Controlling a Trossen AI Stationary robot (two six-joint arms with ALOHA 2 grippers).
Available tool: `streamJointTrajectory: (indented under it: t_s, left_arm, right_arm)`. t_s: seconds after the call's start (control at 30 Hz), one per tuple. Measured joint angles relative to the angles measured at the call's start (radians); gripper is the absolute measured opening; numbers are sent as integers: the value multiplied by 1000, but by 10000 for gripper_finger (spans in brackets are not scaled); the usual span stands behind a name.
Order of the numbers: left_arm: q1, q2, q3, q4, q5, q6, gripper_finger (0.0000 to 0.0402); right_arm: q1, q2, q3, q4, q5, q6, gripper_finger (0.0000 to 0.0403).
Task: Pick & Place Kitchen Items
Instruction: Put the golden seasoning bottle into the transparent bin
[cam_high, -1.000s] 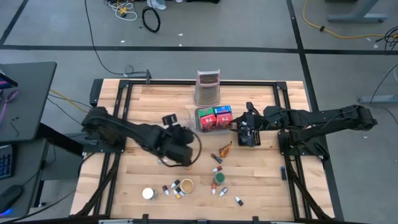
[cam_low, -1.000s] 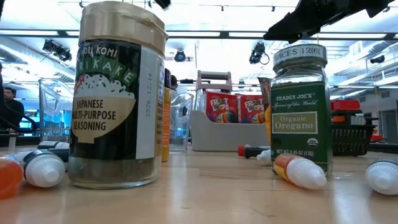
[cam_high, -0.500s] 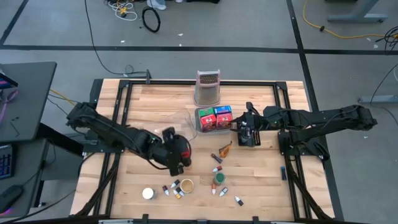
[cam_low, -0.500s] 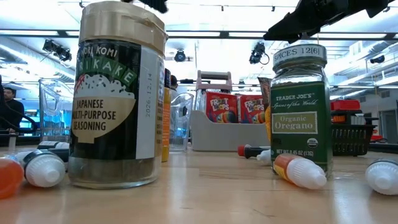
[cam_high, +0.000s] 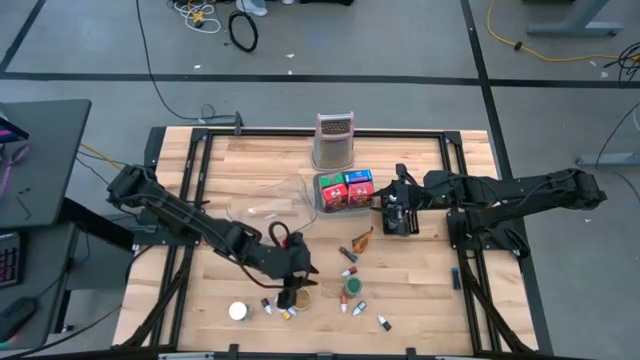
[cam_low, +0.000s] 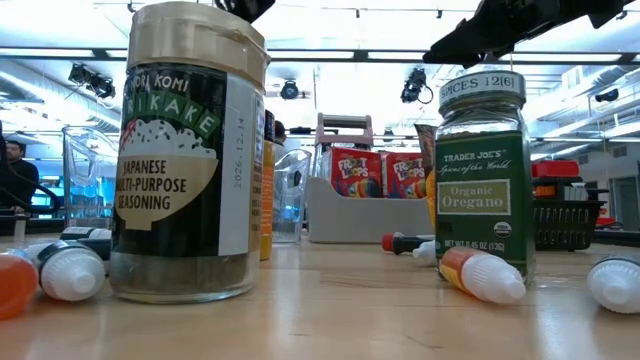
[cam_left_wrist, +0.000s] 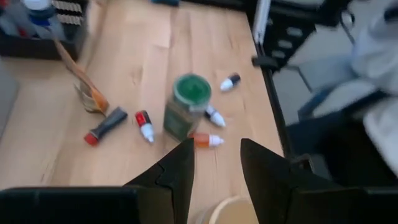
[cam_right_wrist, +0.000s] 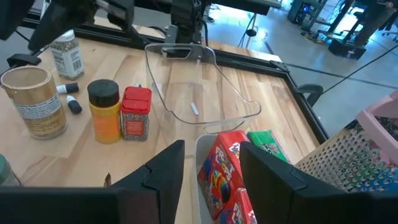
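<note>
Fig. — L arm approaching the jar cluster at the desk's near edge; R arm waiting by the grey tray.

L fingers (cam_left_wrist: 186, 177): narrow gap, nothing between them, tips aimed down over the tan-lidded furikake jar (cam_low: 185, 150), whose lid rim shows right under the tips in the left wrist view. Left gripper (cam_high: 292, 297) sits directly over that jar in the high view, so the jar looks to be the pick target (a judgement). To do the step well: gap looks too narrow for the lid, so widen first; centre the fingers on the lid, drop straight, close on the body below the cap. Small capsule-like bottles (cam_high: 268, 305) lie just beside the jar; keep the descent vertical so they aren't knocked. Green-lidded oregano jar (cam_left_wrist: 186, 106) stands upright farther along w/ more small bottles around it; leave clear.

Outward: L wrist is bent down, forearm runs diagonally from the L base across the desk (cam_high: 250, 170), elbow low, arm well extended.

R fingers (cam_right_wrist: 165, 171): moderate gap, holding nothing. Right gripper (cam_high: 383, 212) hovers just beside the grey tray (cam_high: 330, 207), which holds the red cereal boxes (cam_high: 344, 188). A clear tray (cam_right_wrist: 199, 93) lies just past it. R arm reaches in horizontally from its base, level wrist.
</note>
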Motion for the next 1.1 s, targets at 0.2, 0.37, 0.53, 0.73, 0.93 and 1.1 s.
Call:
streamJointTrajectory:
  t_s: [0.2, 0.37, 0.53, 0.73, 0.93, 1.1]
  left_arm:
    - [-3, 14, -13, 11, 15, 18, 141]
    - [-8, 32, -13, 0, -4, -3, 167]
    - [-34, 60, -15, -11, -26, 11, 210]
    - [-83, 91, -12, 6, -66, 17, 251]
    - [-118, 113, -11, 10, -108, -78, 284]
    - [-130, 135, -12, -15, -82, -108, 305]
  right_arm:
    - [0, 0, 0, 0, 0, 0, 165]
    - [0, 0, 0, 0, 0, 0, 165]
    - [0, 1, 0, 0, 0, -7, 165]
    - [0, 11, 0, -3, 0, -7, 165]
    - [0, 23, 0, 5, 0, -7, 165]
    - [0, 29, 0, 1, 0, -7, 165]
